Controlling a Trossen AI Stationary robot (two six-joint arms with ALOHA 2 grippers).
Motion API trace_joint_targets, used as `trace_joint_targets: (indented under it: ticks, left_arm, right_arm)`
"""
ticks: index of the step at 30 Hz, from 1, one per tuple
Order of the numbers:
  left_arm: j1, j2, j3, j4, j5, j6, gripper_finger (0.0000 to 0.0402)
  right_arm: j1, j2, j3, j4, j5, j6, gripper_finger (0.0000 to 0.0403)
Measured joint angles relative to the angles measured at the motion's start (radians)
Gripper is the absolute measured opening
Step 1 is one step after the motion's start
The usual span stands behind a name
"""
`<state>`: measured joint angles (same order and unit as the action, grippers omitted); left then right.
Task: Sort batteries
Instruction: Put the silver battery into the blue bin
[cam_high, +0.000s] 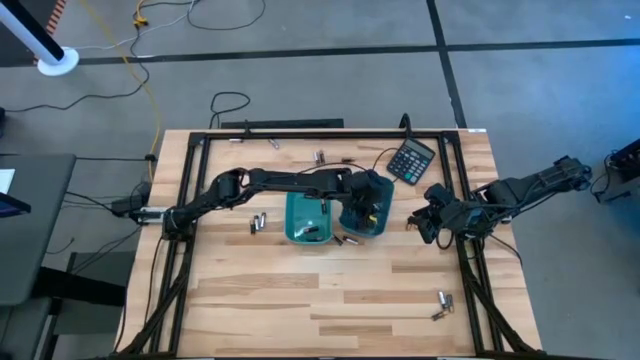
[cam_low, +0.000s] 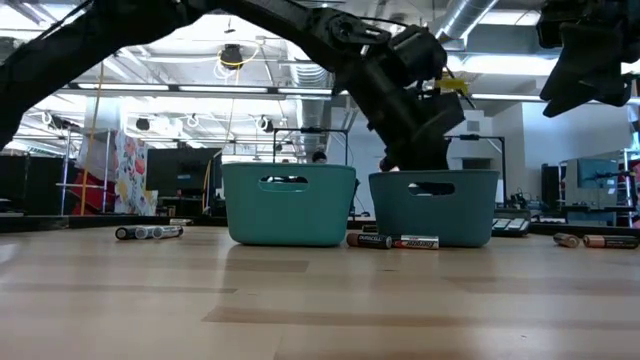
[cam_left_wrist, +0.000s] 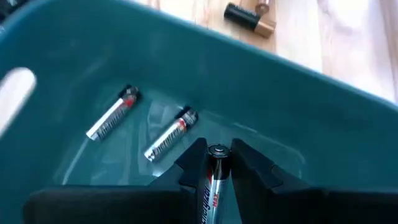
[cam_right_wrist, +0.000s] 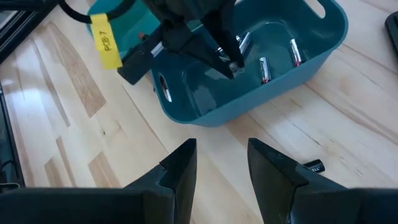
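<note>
While the left gripper (cam_left_wrist: 217, 163) hangs inside the right teal tray (cam_high: 366, 222), its fingers pinch a silvery battery (cam_left_wrist: 214, 171) upright between them. Two more silvery batteries (cam_left_wrist: 113, 114) lie side by side, a little apart, on that tray's floor. The left tray (cam_high: 306, 220) stands just beside the right one, with dark shapes inside that cannot be made out. Loose batteries remain on the table (cam_high: 300, 300): a pair (cam_low: 392, 241) touching end to end in front of the trays in the low view, a small cluster (cam_high: 258, 223) left of the left tray, some (cam_high: 321, 157) near the far edge, and three (cam_high: 441, 303) toward the near right corner. A dark, copper-ended battery (cam_left_wrist: 249, 18) lies just outside the right tray. The right gripper (cam_right_wrist: 222, 163) hovers above bare table just right of the trays, fingers spread, holding nothing. A calculator (cam_high: 411, 161) sits near the far right corner.
</note>
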<state>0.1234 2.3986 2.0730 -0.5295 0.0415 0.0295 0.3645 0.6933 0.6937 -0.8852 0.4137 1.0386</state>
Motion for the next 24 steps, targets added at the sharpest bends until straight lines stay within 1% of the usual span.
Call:
trace_joint_targets:
  ticks: [2,6,8,11,19,24]
  left_arm:
    - [0.005,0.008,0.003,0.002,-0.002,0.003,0.0052]
    - [0.016,0.039,0.001,-0.021,-0.002,-0.05,0.0052]
    - [0.018,0.042,0.0,-0.04,-0.003,-0.074,0.0052]
    - [0.017,0.041,0.001,-0.026,-0.003,-0.079,0.0055]
    - [0.021,0.043,0.0,-0.021,-0.003,-0.111,0.0082]
    - [0.02,0.041,0.0,-0.02,-0.002,-0.086,0.0102]
  right_arm:
    - [0.0,0.0,0.0,0.0,0.0,-0.002,0.0159]
    - [0.0,0.0,0.0,-0.002,0.0,-0.003,0.0159]
    - [0.001,0.0,0.0,-0.002,-0.001,-0.003,0.0159]
    - [0.002,0.0,0.0,-0.004,-0.001,-0.003,0.0159]
    - [0.002,0.0,0.0,-0.004,-0.001,-0.003,0.0159]
    - [0.002,0.0,0.0,-0.004,-0.002,-0.009,0.0159]
